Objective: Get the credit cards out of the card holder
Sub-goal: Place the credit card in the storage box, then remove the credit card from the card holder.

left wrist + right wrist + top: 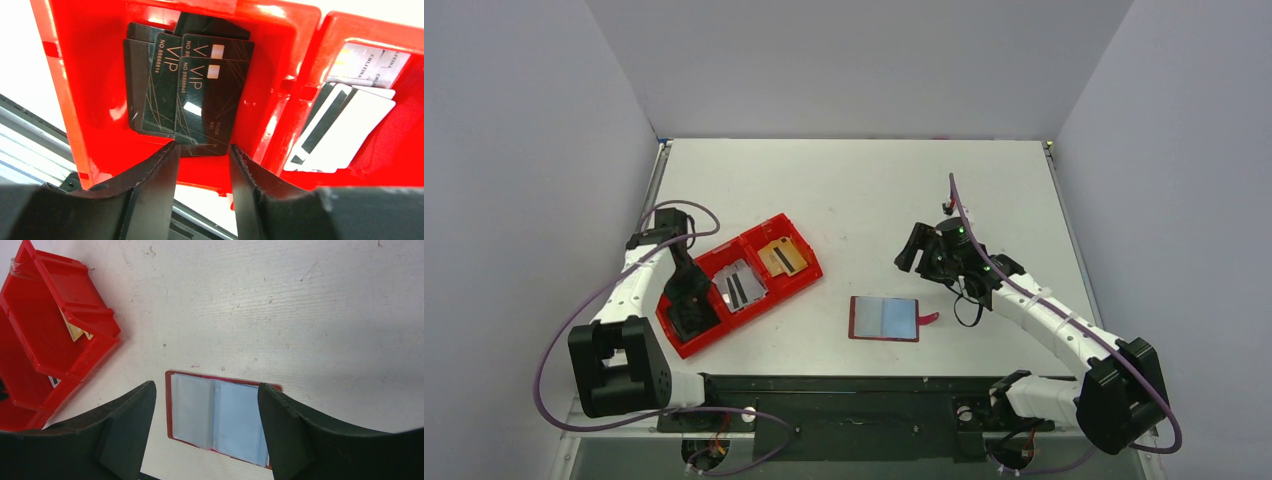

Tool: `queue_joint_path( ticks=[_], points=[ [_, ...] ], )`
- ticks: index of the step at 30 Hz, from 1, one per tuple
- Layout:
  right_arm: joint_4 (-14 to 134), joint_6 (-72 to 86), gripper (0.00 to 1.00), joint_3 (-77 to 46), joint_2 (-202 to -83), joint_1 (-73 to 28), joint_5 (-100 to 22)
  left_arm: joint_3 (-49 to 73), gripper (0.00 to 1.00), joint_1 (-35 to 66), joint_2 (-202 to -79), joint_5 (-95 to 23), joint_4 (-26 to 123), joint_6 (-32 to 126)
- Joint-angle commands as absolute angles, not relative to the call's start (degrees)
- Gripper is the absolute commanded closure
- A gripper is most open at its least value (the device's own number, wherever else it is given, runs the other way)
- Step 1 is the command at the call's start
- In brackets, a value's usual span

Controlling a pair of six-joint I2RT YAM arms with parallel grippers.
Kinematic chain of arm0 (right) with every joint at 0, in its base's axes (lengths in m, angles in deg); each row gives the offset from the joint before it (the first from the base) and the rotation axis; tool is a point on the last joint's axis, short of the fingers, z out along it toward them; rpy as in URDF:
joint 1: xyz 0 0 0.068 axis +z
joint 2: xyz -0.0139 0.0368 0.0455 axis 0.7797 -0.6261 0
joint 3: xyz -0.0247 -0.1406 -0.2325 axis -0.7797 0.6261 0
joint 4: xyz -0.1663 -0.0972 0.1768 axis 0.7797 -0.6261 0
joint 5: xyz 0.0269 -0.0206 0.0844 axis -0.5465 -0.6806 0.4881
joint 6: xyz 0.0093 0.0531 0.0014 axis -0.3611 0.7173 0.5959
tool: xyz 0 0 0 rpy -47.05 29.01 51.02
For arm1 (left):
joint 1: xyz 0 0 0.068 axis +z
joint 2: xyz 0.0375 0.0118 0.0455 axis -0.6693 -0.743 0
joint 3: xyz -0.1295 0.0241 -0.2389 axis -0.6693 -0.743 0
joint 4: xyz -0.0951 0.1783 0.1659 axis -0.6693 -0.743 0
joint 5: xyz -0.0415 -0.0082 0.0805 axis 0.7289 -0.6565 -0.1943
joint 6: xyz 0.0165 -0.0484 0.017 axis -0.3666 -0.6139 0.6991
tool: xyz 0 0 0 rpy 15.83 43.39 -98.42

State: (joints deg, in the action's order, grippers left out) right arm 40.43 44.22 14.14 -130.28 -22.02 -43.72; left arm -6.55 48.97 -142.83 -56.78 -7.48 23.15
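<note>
The card holder (884, 318) lies open and flat on the table, dark red with pale blue-grey sleeves and its strap tab (928, 319) to the right. I make out no card in its sleeves. My right gripper (912, 250) hovers above and behind it, open wide and holding nothing; in the right wrist view the holder (220, 415) lies between the fingers of the right gripper (206, 386). Credit cards lie in the red tray (799, 285): tan-gold ones (782, 257), silver-grey ones (742, 286). My left gripper (692, 306) is open over the tray's near compartment, above several black cards (200, 95).
In the left wrist view the left gripper (202, 148) sits at the near wall of the red tray (100, 75), with pale striped cards (345, 125) in the adjoining compartment. The tray also shows at the left of the right wrist view (50, 345). Grey walls enclose the table.
</note>
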Motion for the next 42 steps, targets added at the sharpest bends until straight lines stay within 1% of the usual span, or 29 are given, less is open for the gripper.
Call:
queue_joint_path(
  ticks=[1, 3, 11, 18, 23, 28, 34, 39, 42],
  points=[
    [41.0, 43.6, 0.30, 13.0, -130.1, -22.5, -44.1, -4.3, 0.59, 49.5, -140.7, -60.4, -7.4, 22.2],
    [41.0, 43.8, 0.30, 13.2, -130.2, -22.5, -43.8, -3.8, 0.57, 49.5, -139.4, -61.0, -7.6, 22.1],
    [40.6, 44.4, 0.30, 13.5, -130.4, -22.5, -44.3, -2.0, 0.54, 49.1, -136.6, -62.4, -8.5, 22.0],
    [40.1, 44.9, 0.30, 13.7, -131.4, -22.3, -44.8, 0.8, 0.53, 46.5, -136.1, -62.3, -9.3, 22.2],
    [39.8, 45.3, 0.30, 13.6, -132.3, -21.9, -45.2, 4.5, 0.53, 42.8, -136.0, -65.4, -10.5, 22.0],
    [38.2, 45.2, 0.31, 12.8, -133.9, -19.7, -46.5, 8.5, 0.53, 36.2, -135.9, -66.8, -11.5, 22.3],
    [36.6, 46.0, 0.32, 11.9, -136.9, -16.6, -48.7, 13.0, 0.53, 28.2, -137.5, -64.2, -11.4, 22.6],
    [37.0, 47.5, 0.33, 11.2, -138.7, -12.7, -49.9, 12.7, 0.53, 25.1, -138.2, -59.2, -8.9, 23.5],
    [37.8, 48.5, 0.33, 11.4, -140.2, -11.0, -50.7, 11.7, 0.53, 21.0, -138.8, -56.1, -6.4, 23.2]
  ],
)
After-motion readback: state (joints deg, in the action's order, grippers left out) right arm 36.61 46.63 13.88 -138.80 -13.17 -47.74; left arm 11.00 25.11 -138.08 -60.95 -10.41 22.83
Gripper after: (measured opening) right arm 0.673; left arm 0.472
